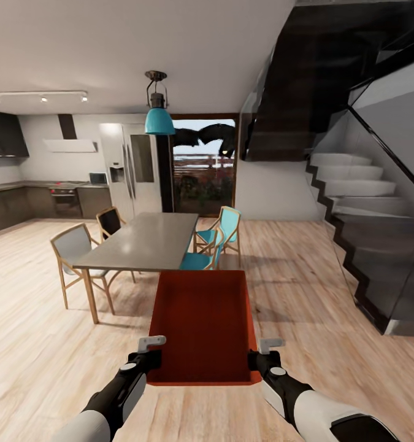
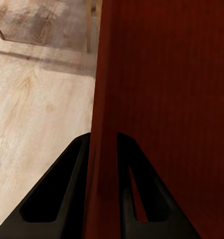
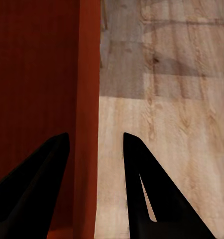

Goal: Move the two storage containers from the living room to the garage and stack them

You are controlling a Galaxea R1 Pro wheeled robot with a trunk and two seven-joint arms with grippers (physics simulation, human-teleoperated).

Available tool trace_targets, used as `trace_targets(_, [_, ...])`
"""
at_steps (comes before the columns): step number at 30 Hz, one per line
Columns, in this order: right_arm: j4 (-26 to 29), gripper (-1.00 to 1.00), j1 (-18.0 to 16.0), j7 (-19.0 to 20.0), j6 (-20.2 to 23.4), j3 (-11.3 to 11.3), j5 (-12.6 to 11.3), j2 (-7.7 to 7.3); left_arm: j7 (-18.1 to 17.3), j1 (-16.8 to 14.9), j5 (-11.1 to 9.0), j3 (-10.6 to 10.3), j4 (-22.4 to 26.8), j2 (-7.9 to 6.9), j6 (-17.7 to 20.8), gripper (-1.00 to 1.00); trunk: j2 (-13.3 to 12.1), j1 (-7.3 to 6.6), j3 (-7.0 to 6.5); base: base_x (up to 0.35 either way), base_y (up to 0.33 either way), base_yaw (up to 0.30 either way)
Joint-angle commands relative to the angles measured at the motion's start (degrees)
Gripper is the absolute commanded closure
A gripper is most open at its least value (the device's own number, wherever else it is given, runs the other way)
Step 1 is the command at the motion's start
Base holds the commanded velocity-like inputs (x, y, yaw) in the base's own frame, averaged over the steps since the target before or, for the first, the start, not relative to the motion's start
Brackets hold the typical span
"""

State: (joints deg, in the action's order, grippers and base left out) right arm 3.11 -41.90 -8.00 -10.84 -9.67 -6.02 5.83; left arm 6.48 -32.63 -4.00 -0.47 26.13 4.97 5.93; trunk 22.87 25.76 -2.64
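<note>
One orange-red open-top storage container (image 1: 203,319) hangs level in front of me above light wood plank flooring. My left gripper (image 1: 150,353) is shut on its left wall near the closest corner. In the left wrist view the black fingers (image 2: 77,189) pinch that red wall (image 2: 162,99). My right gripper (image 1: 263,353) is open around the right wall. In the right wrist view that wall (image 3: 37,74) runs between the gripper's (image 3: 94,134) fingers. The garage and its floor are out of view.
A grey dining table (image 1: 145,236) stands just beyond the container, with wooden chairs (image 1: 78,252) to its left and teal chairs (image 1: 222,230) to its right. A dark staircase (image 1: 366,245) fills the right side. A fridge (image 1: 130,169) and kitchen counters (image 1: 41,199) lie at the back left.
</note>
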Motion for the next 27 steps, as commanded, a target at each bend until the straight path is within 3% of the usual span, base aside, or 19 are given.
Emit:
trace_targets(1, [0.2, 1.00, 0.0, 0.1, -0.1, 2.0, 0.4, 0.15, 0.5, 0.0, -0.7, 1.2, 0.1, 0.04, 0.4, 1.00, 0.0, 0.02, 0.02, 0.000, 0.000, -0.244])
trace_targets(8, [0.2, 1.00, 0.0, 0.1, -0.1, 2.0, 0.4, 0.14, 0.5, 0.0, -1.9, 1.2, 0.1, 0.04, 0.4, 1.00, 0.0, 0.02, 0.02, 0.000, 0.000, -0.243])
trace_targets(27, [0.2, 1.00, 0.0, 0.1, -0.1, 2.0, 0.4, 0.10, 0.4, 0.0, -1.9, 1.0, 0.0, 0.04, 0.4, 1.00, 0.0, 0.02, 0.02, 0.000, 0.000, -0.243])
